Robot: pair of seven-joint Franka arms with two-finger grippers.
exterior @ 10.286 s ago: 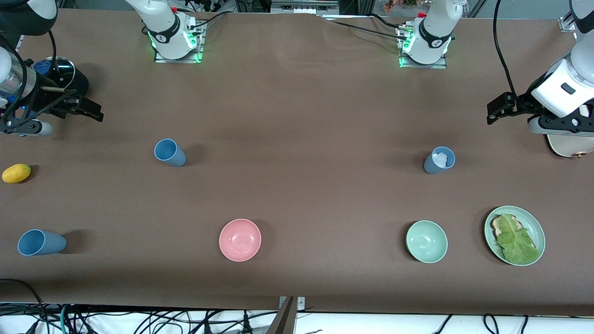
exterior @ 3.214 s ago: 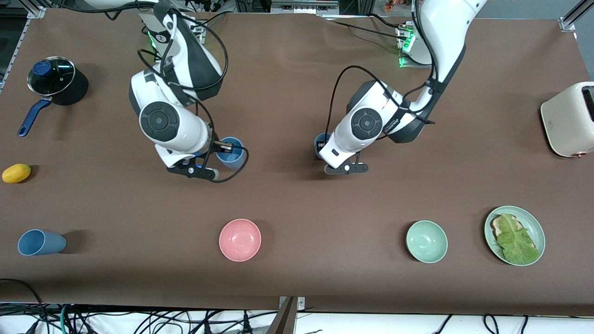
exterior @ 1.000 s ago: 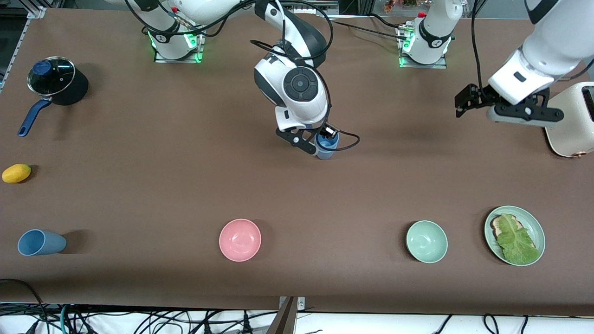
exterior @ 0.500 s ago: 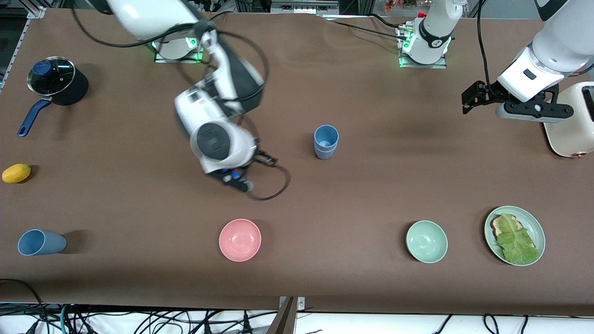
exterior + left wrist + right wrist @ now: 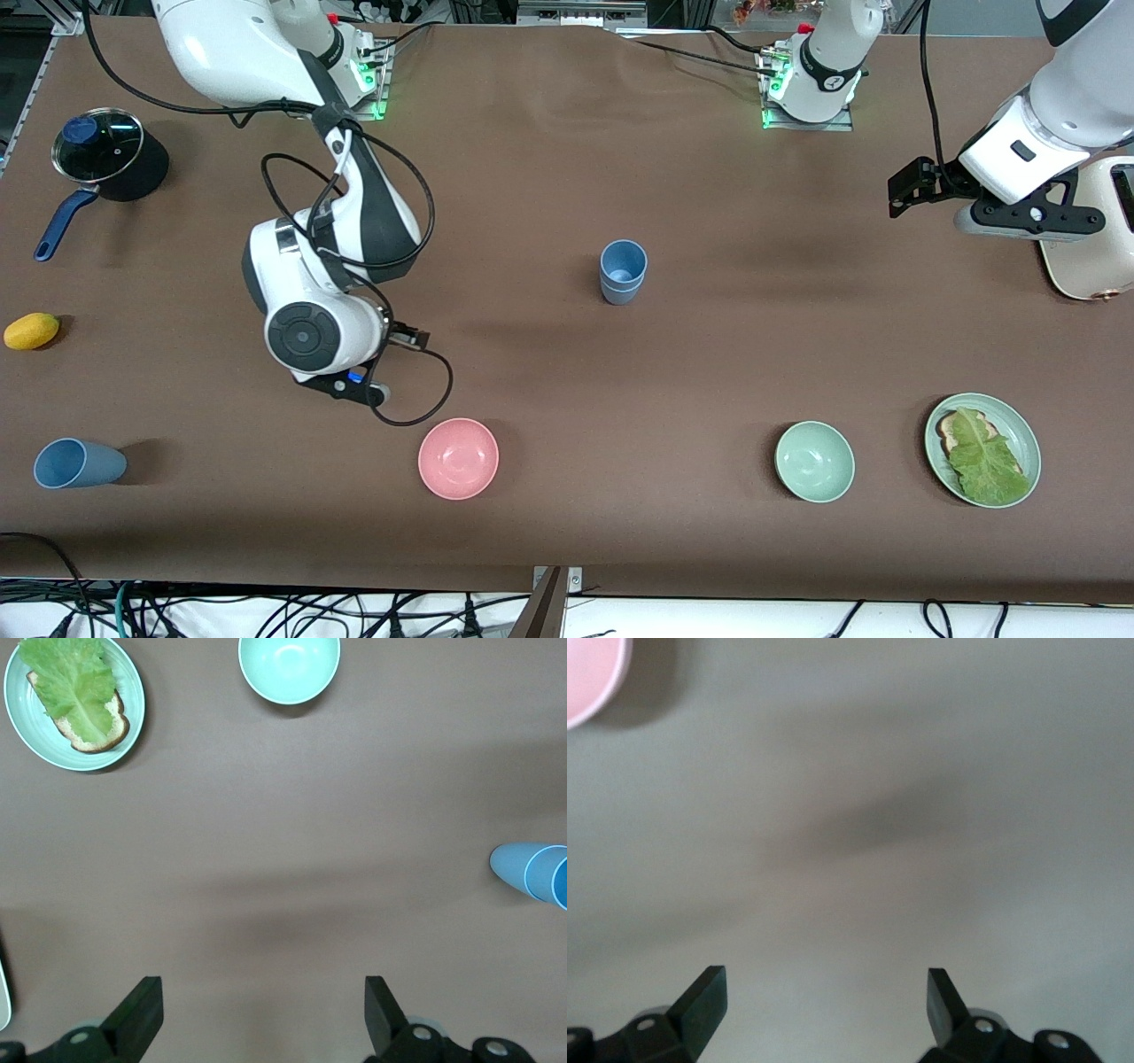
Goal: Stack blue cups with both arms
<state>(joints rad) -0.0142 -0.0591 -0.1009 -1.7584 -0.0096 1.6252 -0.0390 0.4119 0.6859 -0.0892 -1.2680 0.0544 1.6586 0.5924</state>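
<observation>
Since half a second ago your right arm has swung away from the middle and toward its own end of the table; the right gripper [image 5: 824,992] now hangs over bare brown table [image 5: 567,372] with its fingers spread wide and nothing between them, the pink bowl [image 5: 458,458] just nearby. Nearest the front camera you've got the lone blue cup [image 5: 75,463] standing upright at the right arm's end, then the pink bowl, the mint-green bowl [image 5: 814,461] and the plate of toast and lettuce [image 5: 982,449]. Farther back, mid-table, your two stacked blue cups [image 5: 622,270] stand upright, nested, nobody touching them. Your left gripper [image 5: 261,997] waits high over the left arm's end beside the toaster [image 5: 1088,230], fingers wide, empty.
</observation>
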